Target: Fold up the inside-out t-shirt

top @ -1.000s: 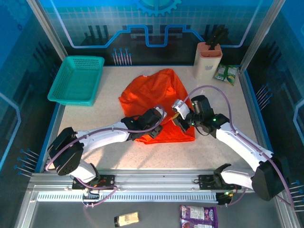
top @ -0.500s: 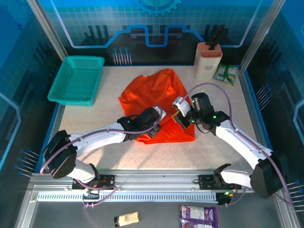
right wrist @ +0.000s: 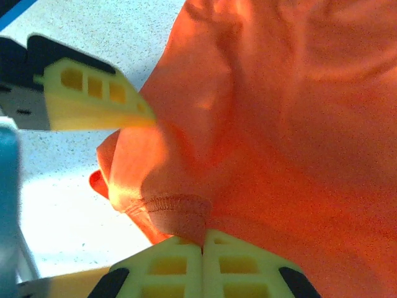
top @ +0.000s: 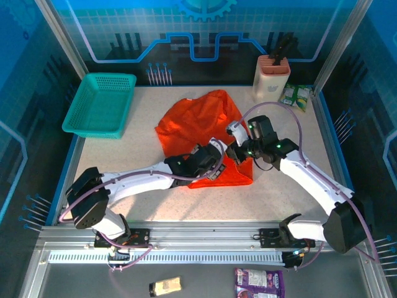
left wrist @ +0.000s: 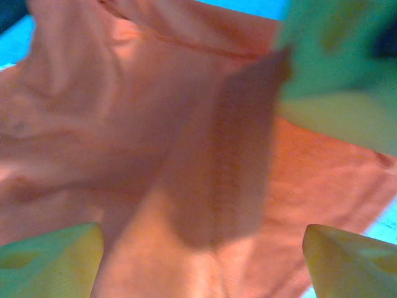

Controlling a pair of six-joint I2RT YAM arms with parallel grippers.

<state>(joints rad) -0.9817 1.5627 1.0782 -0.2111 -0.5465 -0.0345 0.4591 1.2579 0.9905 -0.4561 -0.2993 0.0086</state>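
**Fig.** Top view: one bright orange soft-cloth t-shirt [top: 198, 121] lies crumpled mid-table on the pale speckled tabletop [top: 118, 152]. My L pincer [top: 216, 162] and R pincer [top: 239, 154] sit just beside each other at its near-right part.

The heap is approx. as wide as it is long, so there is no clear long axis. A peak of cloth points to the far edge and a straighter edge lies on the near side. I cannot tell the collar from the sleeves.

L wrist view adds: L pincer [left wrist: 200, 233] has its tips spread wide over the shirt [left wrist: 155, 155], nothing clamped. A blurred green-yellow shape [left wrist: 335, 68] is at top right; I cannot tell what it is.

R wrist view adds: R pincer [right wrist: 202, 248] has its pads pressed together on a stitched hem fold of the shirt [right wrist: 298, 124]. A second ribbed pale-yellow finger [right wrist: 93, 99] hangs beside the cloth at upper left.

Count, top view:
- 1 t-shirt
- 2 arms
- 1 teal plastic mesh basket [top: 93, 131], far left, well apart from the shirt
- 1 beige holder w/ dark handles [top: 272, 79], far right
- 1 green packet [top: 294, 96], beside the holder
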